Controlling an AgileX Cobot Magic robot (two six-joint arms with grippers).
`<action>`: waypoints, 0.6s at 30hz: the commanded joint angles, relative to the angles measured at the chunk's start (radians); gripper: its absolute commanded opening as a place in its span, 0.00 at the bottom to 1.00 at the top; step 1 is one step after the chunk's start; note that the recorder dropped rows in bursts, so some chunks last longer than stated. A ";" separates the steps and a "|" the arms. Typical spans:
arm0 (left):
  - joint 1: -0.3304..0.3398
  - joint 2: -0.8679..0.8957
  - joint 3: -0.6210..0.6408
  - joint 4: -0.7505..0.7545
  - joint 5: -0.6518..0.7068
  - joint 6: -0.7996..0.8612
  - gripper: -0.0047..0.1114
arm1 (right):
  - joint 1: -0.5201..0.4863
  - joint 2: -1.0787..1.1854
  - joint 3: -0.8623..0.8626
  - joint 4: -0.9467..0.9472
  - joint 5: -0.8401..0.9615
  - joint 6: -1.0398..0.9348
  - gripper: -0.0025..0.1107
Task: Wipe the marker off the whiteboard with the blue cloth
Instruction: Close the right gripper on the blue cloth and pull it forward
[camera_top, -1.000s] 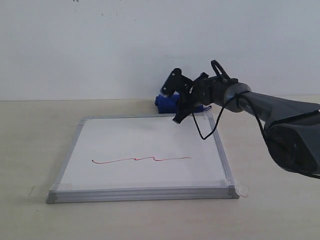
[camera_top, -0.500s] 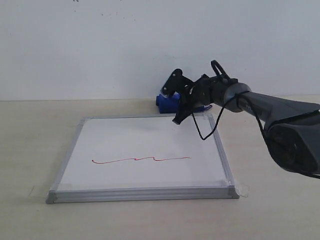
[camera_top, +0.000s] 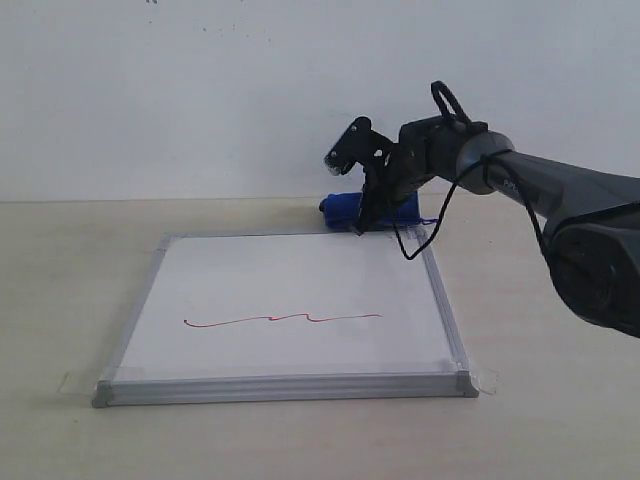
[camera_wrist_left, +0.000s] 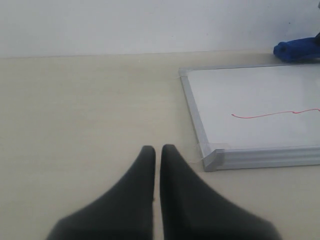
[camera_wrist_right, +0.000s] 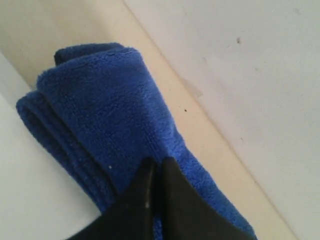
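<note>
With my right gripper (camera_wrist_right: 156, 162) reached out past the board, its two fingers are pressed together and the tips sit on top of the blue cloth (camera_wrist_right: 100, 100). No fold shows between them, so I cannot tell whether they have caught any pile or only closed against the surface.

The cloth lies on the table (camera_top: 80, 250), close to the table's far edge where the wall rises. It is just beyond the far edge of the whiteboard (camera_top: 290, 270), toward the board's far right corner.

It looks soft, light and thick-napped, rolled on itself in several layers. I judge it will give under the fingers rather than resist, and it may unroll or trail if lifted by one layer only. It should not slip, since the fuzz grips well, and nothing about it is fragile. The best hold seems to be across the middle of the roll, with the fingers spread wide enough to take the whole bundle. A pinch of the top layer or an end would be a poorer hold.

The marker (camera_top: 280, 319) is a thin red wavy line across the near half of the board, well apart from the cloth and not yet wiped.

My left gripper (camera_wrist_left: 157, 150) hangs over bare table off the board's near left corner, its fingers all but closed on nothing.
</note>
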 joint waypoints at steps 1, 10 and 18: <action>-0.005 -0.002 -0.001 -0.008 -0.006 0.001 0.07 | -0.009 -0.028 -0.003 0.004 0.105 0.003 0.02; -0.005 -0.002 -0.001 -0.008 -0.006 0.001 0.07 | -0.009 -0.058 0.002 0.095 0.245 0.005 0.02; -0.005 -0.002 -0.001 -0.008 -0.006 0.001 0.07 | -0.009 -0.080 0.002 0.117 0.401 -0.032 0.02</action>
